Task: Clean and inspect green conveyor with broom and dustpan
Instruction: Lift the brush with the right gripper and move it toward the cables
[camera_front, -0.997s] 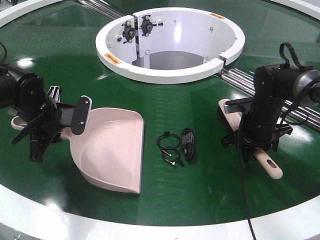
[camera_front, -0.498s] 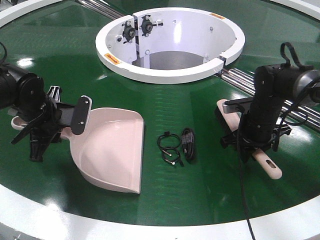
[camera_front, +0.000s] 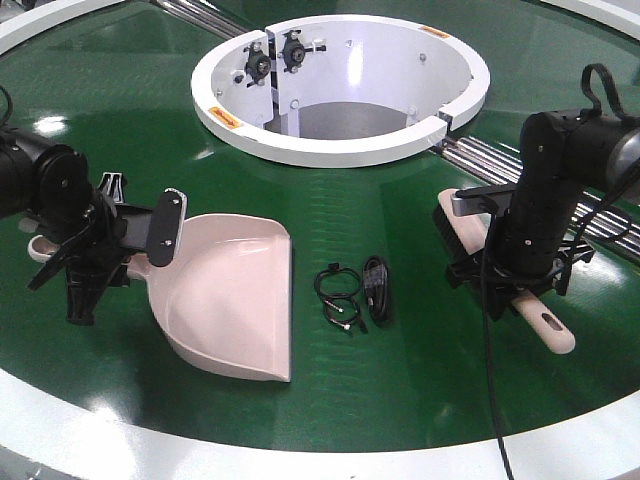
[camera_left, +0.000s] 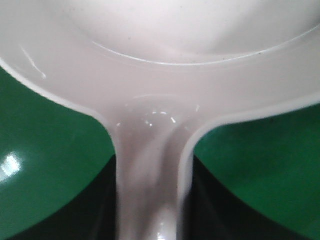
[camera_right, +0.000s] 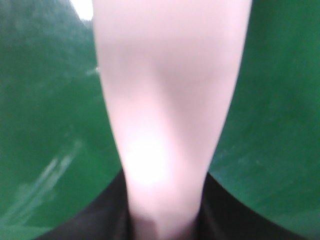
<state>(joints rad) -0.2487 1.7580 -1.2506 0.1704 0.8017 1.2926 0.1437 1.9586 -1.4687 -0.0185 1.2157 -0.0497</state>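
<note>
**Both tools are being repositioned; sweeping is not yet under way**

Compared with half a second ago, the left hand (camera_front: 118, 238) is nudging the pale pink-beige plastic dustpan (camera_front: 225, 300) a little toward the robot's right. The pan's open lip is now lying nearer the small tangle of black cables (camera_front: 350, 290), though still apart from it.

The right hand (camera_front: 515, 285) is swinging outward. The tapered handle of the slim pink-beige broom with black bristles (camera_front: 548, 328) is now pointing further toward the white outer rim, while its bristle end is moving up and slightly right too.

The dustpan is resting on the glossy dark green conveyor (camera_front: 420, 400) and the broom is lifted slightly above it, one on each side of the cables. This looks like lining up for a sweep.

Each hand is closed on its tool's handle. The wrist views are showing the dustpan neck (camera_left: 150, 190) and the broom handle (camera_right: 165, 125) running down between dark jaws (the right one is badly blurred).

Small orange stickers (camera_front: 225, 118) are sitting on the white circular hub (camera_front: 340, 150), but their writing is too small to read. No brand is showing.
</note>
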